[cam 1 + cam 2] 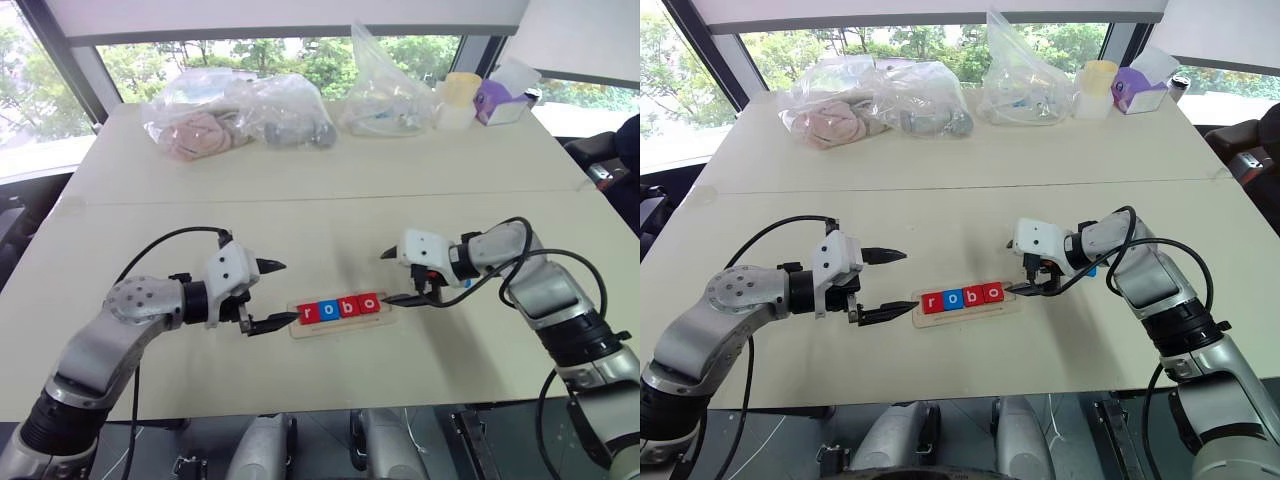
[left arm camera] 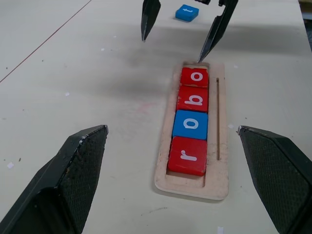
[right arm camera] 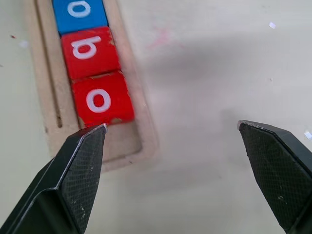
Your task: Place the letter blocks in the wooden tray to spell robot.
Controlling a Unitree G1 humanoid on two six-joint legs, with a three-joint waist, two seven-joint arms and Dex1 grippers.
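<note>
From my station, nearest the robot sat the wooden tray [image 1: 339,326] on the white table [image 1: 330,200], with four letter blocks seated in its slot: red r [image 2: 187,155], blue o [image 2: 190,124], red b [image 2: 193,99] and red o [image 2: 195,77], leaving one empty space at the tray's right end. My left gripper [image 1: 270,294] stood just off the tray's left end, fingers spread wide and holding nothing. My right gripper [image 1: 392,276] hung at the tray's right end, spread just as wide and empty too, its lower fingertip at the vacant space. Just past it, on the table beyond the tray, the blue t block [image 2: 186,12] lay loose. I judged only that last letter remained, so the next move called for the right gripper to push the row of blocks left along the slot before swinging out to the t, pinching it across its edges, and seating it squarely after the second o.
</note>
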